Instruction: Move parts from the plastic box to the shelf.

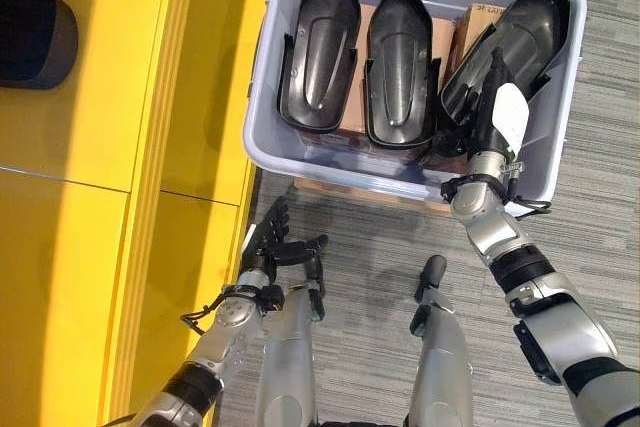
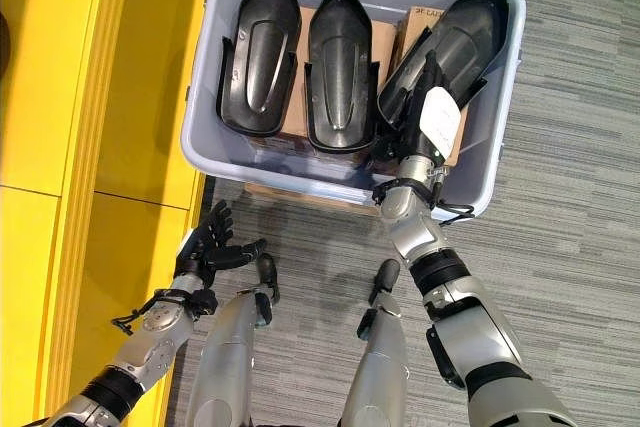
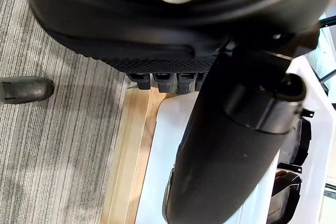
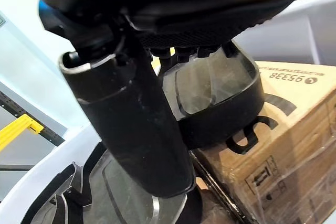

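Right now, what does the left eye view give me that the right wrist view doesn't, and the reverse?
Left eye view: the yellow shelf, the open left robot hand beside it, and the full row of three black parts in the plastic box. Right wrist view: up close, the rightmost part lying over a plastic-wrapped cardboard box. Both: the right robot hand on that part, inside the box.

Head stereo pair looking down, wrist cameras close in.
Both eye views share the plastic box (image 1: 560, 162) and grey floor (image 1: 600, 227) (slightly offset); each wrist view peers along its own hand, near the box.
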Available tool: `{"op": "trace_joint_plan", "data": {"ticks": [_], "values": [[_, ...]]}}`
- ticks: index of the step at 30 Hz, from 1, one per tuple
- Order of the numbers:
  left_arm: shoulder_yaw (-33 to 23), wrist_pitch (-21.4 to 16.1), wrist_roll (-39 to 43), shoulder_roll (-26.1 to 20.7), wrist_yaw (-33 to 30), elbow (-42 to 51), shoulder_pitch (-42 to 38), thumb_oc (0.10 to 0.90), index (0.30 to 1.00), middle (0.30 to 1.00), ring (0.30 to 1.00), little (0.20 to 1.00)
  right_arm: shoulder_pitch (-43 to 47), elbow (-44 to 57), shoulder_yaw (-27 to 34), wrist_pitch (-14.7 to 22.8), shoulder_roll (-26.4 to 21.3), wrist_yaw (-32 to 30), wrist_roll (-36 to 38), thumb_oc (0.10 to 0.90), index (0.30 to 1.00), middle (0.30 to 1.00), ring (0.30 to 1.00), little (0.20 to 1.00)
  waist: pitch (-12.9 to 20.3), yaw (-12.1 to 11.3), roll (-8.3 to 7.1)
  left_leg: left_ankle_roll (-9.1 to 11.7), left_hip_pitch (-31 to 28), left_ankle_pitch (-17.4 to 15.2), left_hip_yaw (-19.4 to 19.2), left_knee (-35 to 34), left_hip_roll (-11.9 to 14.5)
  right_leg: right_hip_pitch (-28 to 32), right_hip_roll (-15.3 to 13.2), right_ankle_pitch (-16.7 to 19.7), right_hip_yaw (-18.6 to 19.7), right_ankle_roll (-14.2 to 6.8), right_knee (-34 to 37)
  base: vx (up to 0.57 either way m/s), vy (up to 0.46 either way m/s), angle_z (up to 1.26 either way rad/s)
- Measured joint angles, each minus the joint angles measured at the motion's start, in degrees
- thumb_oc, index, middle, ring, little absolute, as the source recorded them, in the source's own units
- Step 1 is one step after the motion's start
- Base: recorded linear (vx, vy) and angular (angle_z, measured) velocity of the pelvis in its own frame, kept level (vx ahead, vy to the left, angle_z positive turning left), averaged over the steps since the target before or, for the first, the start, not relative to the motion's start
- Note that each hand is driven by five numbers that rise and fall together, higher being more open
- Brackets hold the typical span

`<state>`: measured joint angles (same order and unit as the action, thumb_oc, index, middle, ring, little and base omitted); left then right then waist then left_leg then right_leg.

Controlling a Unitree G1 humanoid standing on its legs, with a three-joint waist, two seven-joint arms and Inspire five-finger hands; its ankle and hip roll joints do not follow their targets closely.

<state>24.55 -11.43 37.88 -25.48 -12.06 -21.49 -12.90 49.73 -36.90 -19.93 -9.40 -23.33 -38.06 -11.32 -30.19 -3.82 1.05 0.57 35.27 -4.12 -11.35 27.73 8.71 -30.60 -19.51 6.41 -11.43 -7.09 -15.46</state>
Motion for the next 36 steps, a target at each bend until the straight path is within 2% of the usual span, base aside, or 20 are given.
{"op": "trace_joint_plan", "data": {"ticks": [16,24,29,30,31,36], "values": [[-0.03,-0.27,0.12,-0.08,0.01,0.10,-0.03,0.900,1.000,1.000,1.000,1.000,5.63,-9.01,-4.04,-0.91,-0.23,0.32,-2.19,0.900,1.000,1.000,1.000,1.000,-0.01,-1.03,0.03,0.02,1.66,0.06,0.60,0.19,-0.11,-1.25,-0.10,-0.15,-0.26,0.06,-0.54,0.00,0.000,0.01],[-0.02,-0.30,0.16,-0.09,0.01,0.10,0.05,0.900,1.000,1.000,1.000,1.000,7.15,-16.18,-6.37,-0.26,0.91,2.42,-1.88,0.900,1.000,1.000,1.000,1.000,-0.01,-1.09,0.04,0.06,1.81,0.09,0.65,0.11,-0.10,-1.50,-0.17,-0.21,-0.20,0.11,-0.73,0.00,0.000,0.00],[0.01,-0.30,0.19,-0.09,0.06,0.10,0.03,0.900,1.000,1.000,1.000,1.000,8.57,-19.56,-6.57,1.76,1.73,2.36,-1.31,0.900,1.000,1.000,1.000,1.000,0.00,-1.09,0.05,0.14,1.91,0.20,0.63,0.09,-0.06,-1.87,-0.20,-0.23,-0.13,0.15,-1.06,0.00,0.000,0.00],[0.01,-0.30,0.19,-0.09,0.05,0.10,0.04,0.900,1.000,1.000,1.000,1.000,8.86,-19.84,-6.80,1.81,1.75,2.37,-0.74,0.437,0.352,0.352,0.352,0.352,0.00,-1.07,0.06,0.14,1.91,0.23,0.63,0.09,-0.07,-1.89,-0.19,-0.24,-0.13,0.16,-1.08,0.00,0.000,0.00],[0.01,-0.30,0.19,-0.09,0.05,0.10,0.05,0.900,1.000,1.000,1.000,1.000,8.92,-19.83,-6.83,1.97,1.76,2.39,-0.02,0.400,0.300,0.300,0.300,0.300,0.00,-1.07,0.06,0.14,1.90,0.26,0.65,0.09,-0.06,-1.89,-0.19,-0.25,-0.13,0.17,-1.14,0.00,0.000,0.00],[0.01,-0.30,0.19,-0.09,0.04,0.10,0.05,0.900,1.000,1.000,1.000,1.000,9.62,-19.82,-6.65,3.10,1.22,0.83,0.68,0.400,0.300,0.300,0.300,0.300,0.01,-0.92,0.07,0.13,1.83,0.31,0.67,0.29,-0.06,-1.89,-0.19,-0.30,-0.11,0.25,-1.52,0.00,0.000,0.00]]}}
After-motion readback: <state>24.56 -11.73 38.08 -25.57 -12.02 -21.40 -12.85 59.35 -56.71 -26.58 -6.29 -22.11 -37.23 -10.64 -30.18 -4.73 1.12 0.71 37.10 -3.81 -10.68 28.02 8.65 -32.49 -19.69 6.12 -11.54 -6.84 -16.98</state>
